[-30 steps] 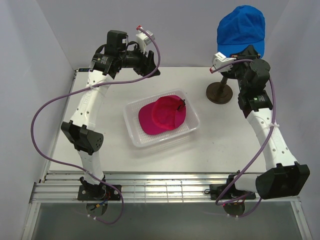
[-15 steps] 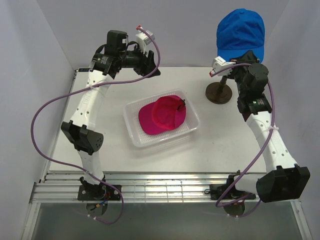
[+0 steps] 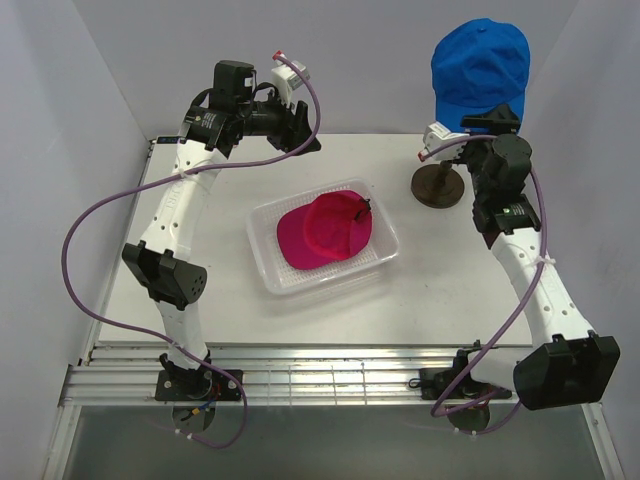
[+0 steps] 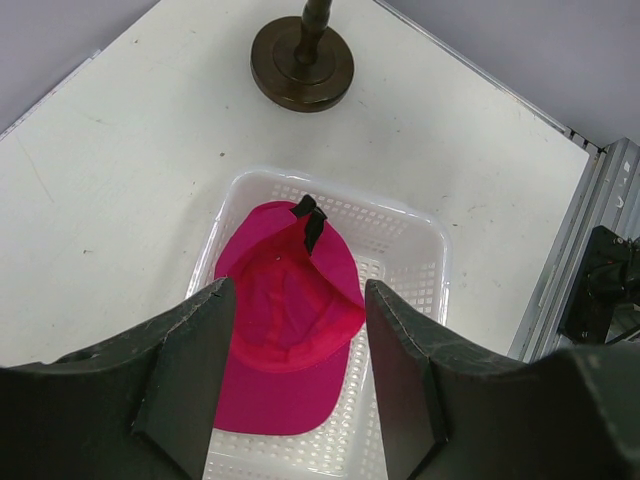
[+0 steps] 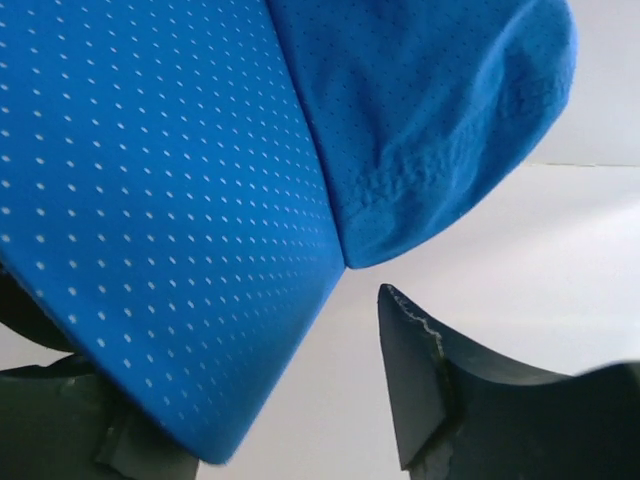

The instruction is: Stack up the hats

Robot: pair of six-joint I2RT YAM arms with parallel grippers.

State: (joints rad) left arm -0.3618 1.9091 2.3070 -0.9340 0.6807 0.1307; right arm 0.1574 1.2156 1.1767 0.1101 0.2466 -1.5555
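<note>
The hats aren't stacked yet, and only two can be seen. The magenta hat [image 3: 325, 230] is lying inside the clear tray [image 3: 268, 272]. The blue hat [image 3: 480, 65] is perched up high on a brown stand [image 3: 438, 186], which is planted on the table [image 3: 200, 300] just off the tray's far-right corner. The step in hand looks like fitting the blue one onto the stand and letting it go. The right gripper [image 3: 492, 120] is parked right under its brim. In the wrist view the jaws are spread apart, with the brim edge draped over one finger and a clear gap left to the other finger [image 5: 420, 390], so nothing is pinched. Next, the right gripper probably needs to draw clear of the brim. Then the magenta hat has to be lifted out of the tray, carried over to the stand and set down on the blue one. The left gripper [image 4: 295, 300] is held well above the tray's far-left side, jaws wide and empty, pointed mostly sideways and only a little down. Things to watch, I'd guess: the stand could get dragged or tipped if the cap snags, and floppy fabric may slip out of a shallow grip.
</note>
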